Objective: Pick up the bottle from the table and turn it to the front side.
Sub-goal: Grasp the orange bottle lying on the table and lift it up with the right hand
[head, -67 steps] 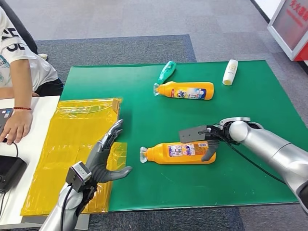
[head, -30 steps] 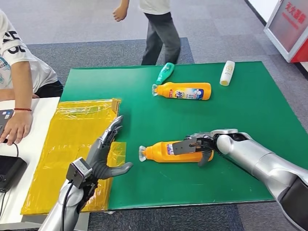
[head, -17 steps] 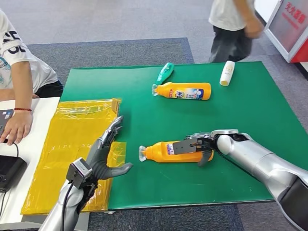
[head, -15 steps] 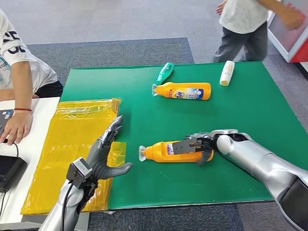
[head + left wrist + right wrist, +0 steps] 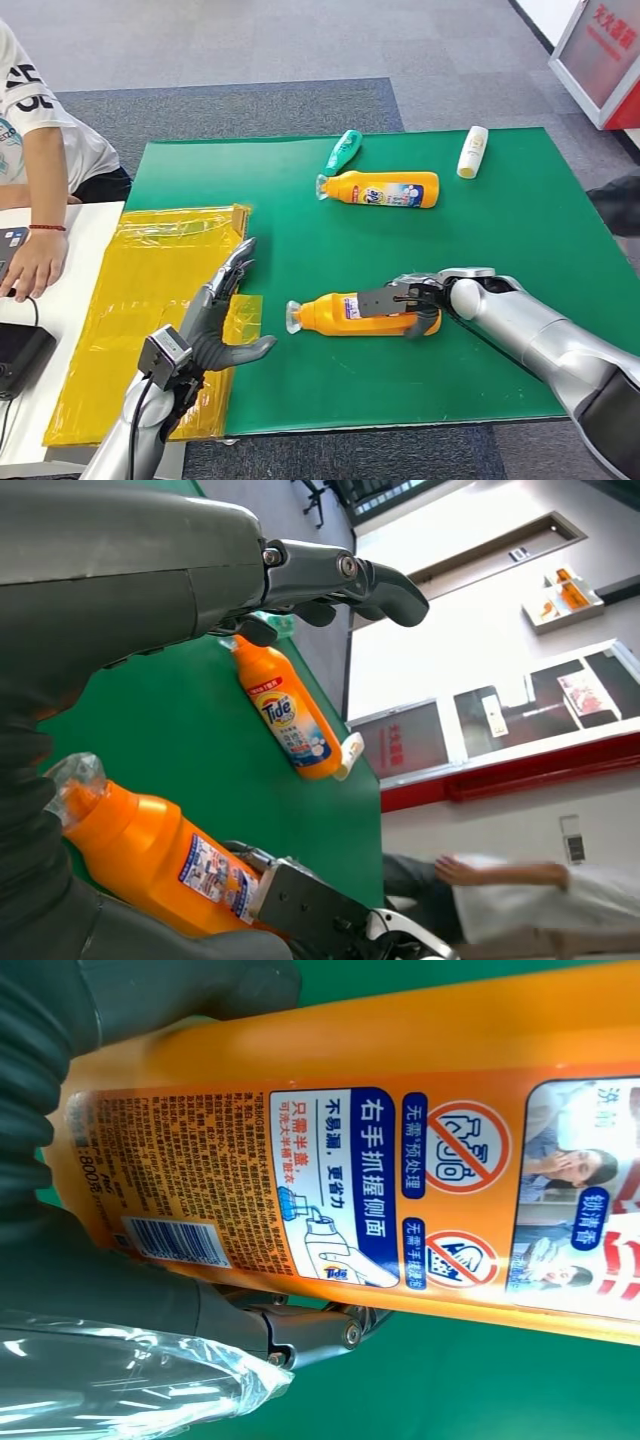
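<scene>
Two orange bottles are laid on their sides on the green mat (image 5: 528, 220). The nearer orange bottle (image 5: 340, 313) is gripped by the right hand (image 5: 407, 305), whose fingers are wrapped over its body near the base while it lies on the mat, its cap end pointed toward the yellow plastic sheet (image 5: 143, 300). In the right wrist view, the back label (image 5: 340, 1190) with small print and a barcode is turned toward the camera, and a finger (image 5: 302, 1335) is pressed along the bottle's edge. The left hand (image 5: 223, 320) is held above the edge of the yellow plastic sheet with its fingers spread apart and nothing in it. The farther orange bottle (image 5: 381, 188) is seen near the far edge of the mat, with a small green bottle (image 5: 343, 150) just beside its cap end and a white bottle (image 5: 472, 150) well apart to its right. A person's arm (image 5: 38, 200) is rested on the white table (image 5: 83, 250) at the left.
</scene>
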